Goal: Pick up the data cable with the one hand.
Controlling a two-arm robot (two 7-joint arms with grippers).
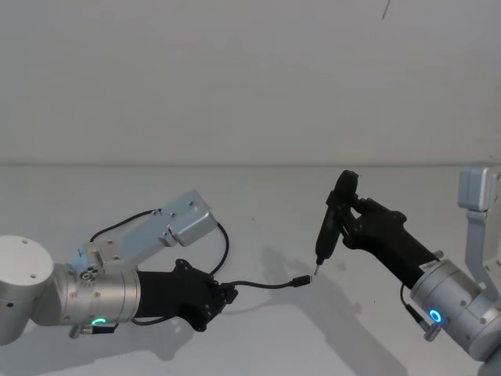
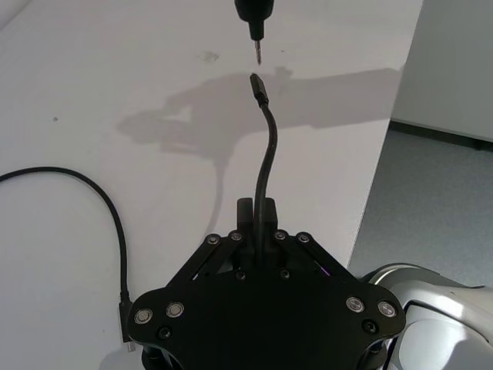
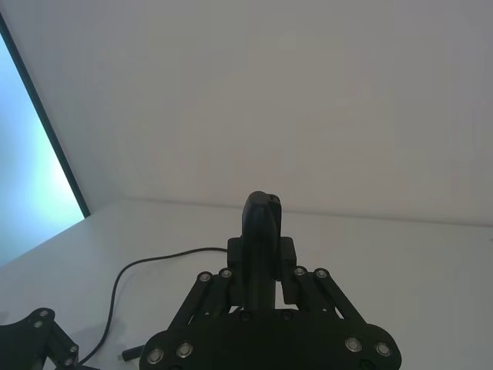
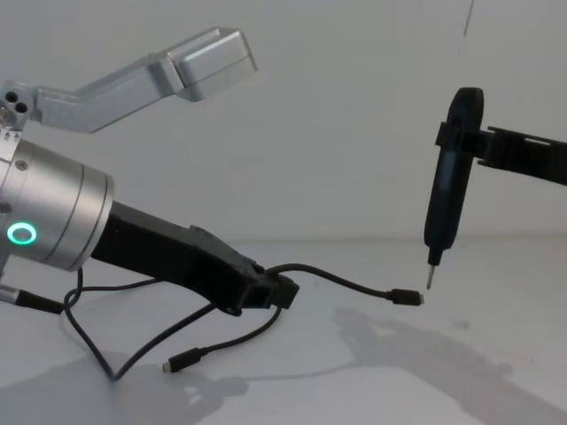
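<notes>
White table [image 1: 258, 211], plain wall behind. Left gripper [image 4: 282, 292] clamped on data cable [image 4: 341, 282], plug end lifted off surface w/ rest trailing below. Pickup looked essentially done (right gripper [image 3: 262, 266] gripped pen-shaped tool [image 4: 446, 199] nearby).

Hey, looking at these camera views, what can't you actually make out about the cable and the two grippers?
- Chest view: whether the plug touches the pen-shaped tool tip; too small to tell.
- Head view: where the left gripper pinches the data cable; the gripper body hides the contact.
- Left wrist view: the cable's other end runs behind the gripper body.
- Right wrist view: the tool's tip is hidden behind the right gripper.
</notes>
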